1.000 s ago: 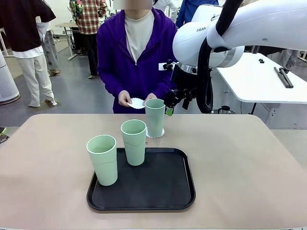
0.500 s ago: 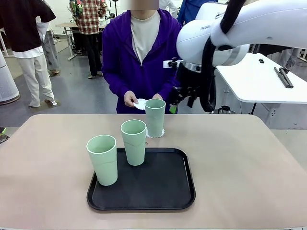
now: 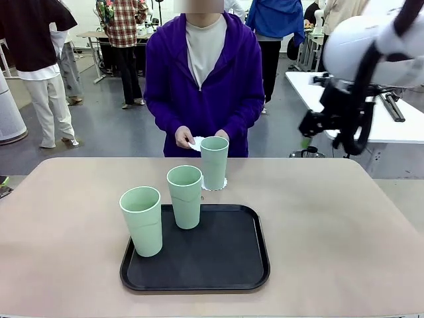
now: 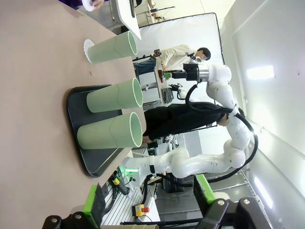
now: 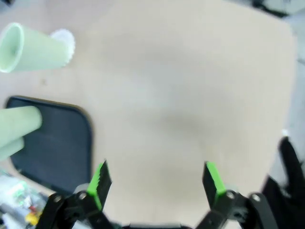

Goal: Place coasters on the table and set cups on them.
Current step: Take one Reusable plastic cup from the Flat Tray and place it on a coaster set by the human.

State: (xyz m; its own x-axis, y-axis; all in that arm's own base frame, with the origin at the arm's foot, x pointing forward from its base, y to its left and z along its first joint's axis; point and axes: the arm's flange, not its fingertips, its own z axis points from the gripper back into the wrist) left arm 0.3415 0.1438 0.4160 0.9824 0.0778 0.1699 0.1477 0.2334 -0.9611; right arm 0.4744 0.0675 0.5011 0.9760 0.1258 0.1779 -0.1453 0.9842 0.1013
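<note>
- Cups first: one tall mint-green matte tumbler and its twin stand on the black rectangular tray, below and left of the right gripper, whose jaws are apart and empty.
- Ahead of the left gripper, also spread wide, lie the same cups.
- Less far left of the right gripper, the third tumbler sits on a white lacy paper coaster on the beige table.
- Best to wait until the person's hand lays the second coaster flat, then grip a tray cup mid-wall and lower it centred.
- That second coaster is mostly hidden behind the cup, and the right wrist view is blurred.

**Colours on the counter**

The three tall matte tumblers are plain pale mint green. The rectangular tray is black and the wide counter is beige. The round lacy paper doily is white. The person's jacket is purple over a cream shirt. The right claw is black with bright green pads.
</note>
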